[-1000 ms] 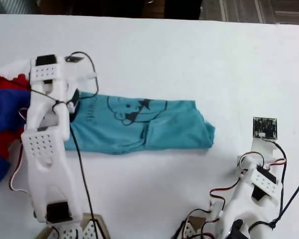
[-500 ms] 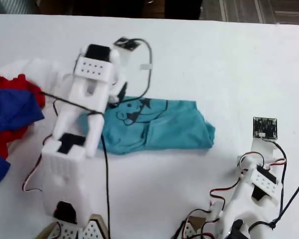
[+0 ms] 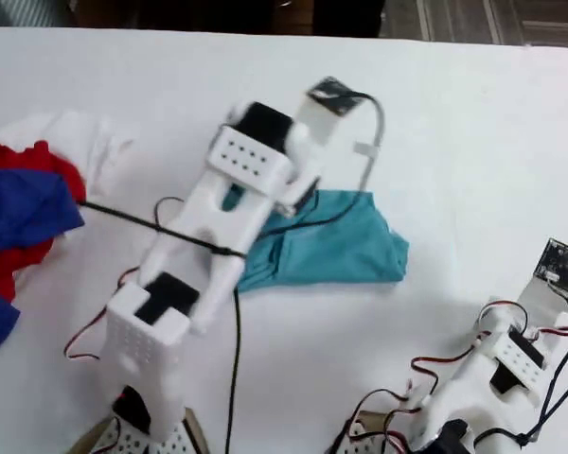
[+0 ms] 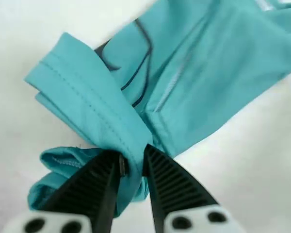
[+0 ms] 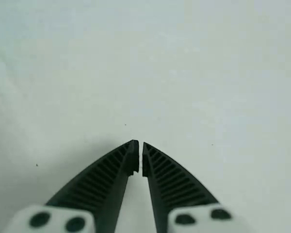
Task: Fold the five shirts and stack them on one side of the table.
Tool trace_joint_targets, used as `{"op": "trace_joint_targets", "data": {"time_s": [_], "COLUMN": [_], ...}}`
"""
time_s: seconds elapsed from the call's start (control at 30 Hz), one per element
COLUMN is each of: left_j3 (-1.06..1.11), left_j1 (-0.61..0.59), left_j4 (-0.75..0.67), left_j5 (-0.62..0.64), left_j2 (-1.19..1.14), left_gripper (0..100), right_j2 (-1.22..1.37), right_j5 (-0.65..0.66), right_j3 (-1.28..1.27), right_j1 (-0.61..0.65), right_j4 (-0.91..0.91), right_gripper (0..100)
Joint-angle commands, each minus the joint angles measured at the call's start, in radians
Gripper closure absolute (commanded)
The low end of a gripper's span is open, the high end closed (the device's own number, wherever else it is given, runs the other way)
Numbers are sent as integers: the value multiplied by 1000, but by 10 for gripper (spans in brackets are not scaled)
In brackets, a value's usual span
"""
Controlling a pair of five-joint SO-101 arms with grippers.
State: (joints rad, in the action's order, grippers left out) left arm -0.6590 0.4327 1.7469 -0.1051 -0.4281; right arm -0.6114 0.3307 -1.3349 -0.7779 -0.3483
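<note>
Left wrist view: my left gripper pinches the teal shirt; pulled toward three o'clock, its hem could slip.

Bright, even light floods the white tabletop, which glares almost blank in the high view. Shadows stay soft and faint; a pale one spreads beside the fingers in the right wrist view.

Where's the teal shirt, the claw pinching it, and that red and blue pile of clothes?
teal shirt (image 3: 346,244), high view, on its flat folded body.
left gripper (image 4: 133,155), left wrist view, between its black fingertips, shut on a fold of the cloth.
red and blue pile (image 3: 24,210), high view, on the blue cloth.
</note>
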Motion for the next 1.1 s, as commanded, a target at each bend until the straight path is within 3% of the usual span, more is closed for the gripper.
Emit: {"op": "trace_joint_targets", "data": {"time_s": [0.0, 0.33, 0.63, 1.07], "left_j3": [-90, -119, -120, -120], "left_j1": [75, 152, 158, 193], "left_j4": [-28, -167, -190, -210], "left_j5": [9, 58, 63, 63], "left_j2": [60, 20, -120, -141], "left_gripper": [973, 974, 974, 974], "right_j2": [-33, -36, -35, -33], "right_j5": [-8, -8, -8, -5], "right_j3": [9, 9, 9, 9], "right_j1": [-12, -12, -10, -2], "right_j4": [16, 16, 16, 16], "right_gripper": [978, 978, 978, 978]}}
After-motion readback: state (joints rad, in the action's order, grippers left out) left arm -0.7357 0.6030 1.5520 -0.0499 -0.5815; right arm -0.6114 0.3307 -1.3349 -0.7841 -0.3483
